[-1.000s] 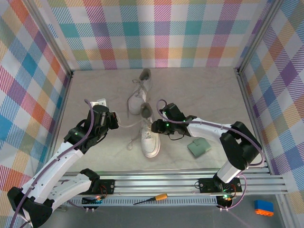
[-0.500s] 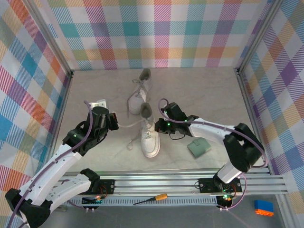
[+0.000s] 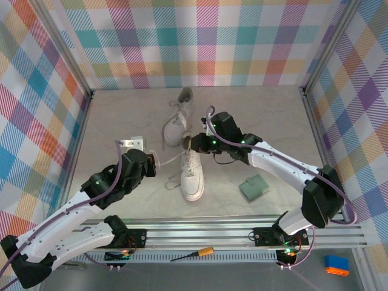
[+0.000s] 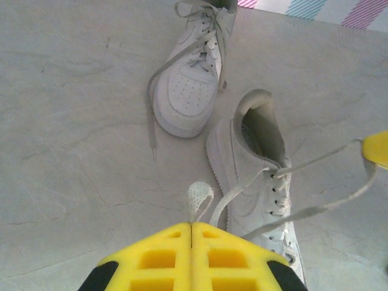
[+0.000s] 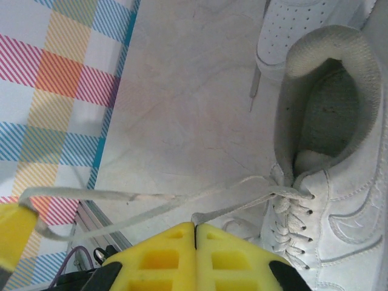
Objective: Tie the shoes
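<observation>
Two white shoes lie in mid-table. The near shoe (image 3: pixel 193 177) (image 4: pixel 254 176) (image 5: pixel 342 182) points toward the arms, and its laces are pulled out to the left. The far shoe (image 3: pixel 180 115) (image 4: pixel 188 91) (image 5: pixel 291 15) lies behind it with loose laces. My left gripper (image 3: pixel 155 161) (image 4: pixel 192 225) is left of the near shoe, shut on a lace whose small loop (image 4: pixel 199 197) pokes out past the tips. My right gripper (image 3: pixel 193 143) (image 5: pixel 195 225) hangs over that shoe's heel, shut on the other lace end (image 5: pixel 242 209).
A small green pad (image 3: pixel 254 188) lies right of the near shoe. Checked walls close the table on three sides. A screwdriver (image 3: pixel 197 253) and a blue brick (image 3: pixel 336 265) lie beyond the front rail. Bare tabletop (image 3: pixel 267 121) stretches to the back right.
My right gripper closed on a lace and moved back from beside the near shoe's laces to over its heel. The left arm shifted slightly nearer, still pinching its lace.
</observation>
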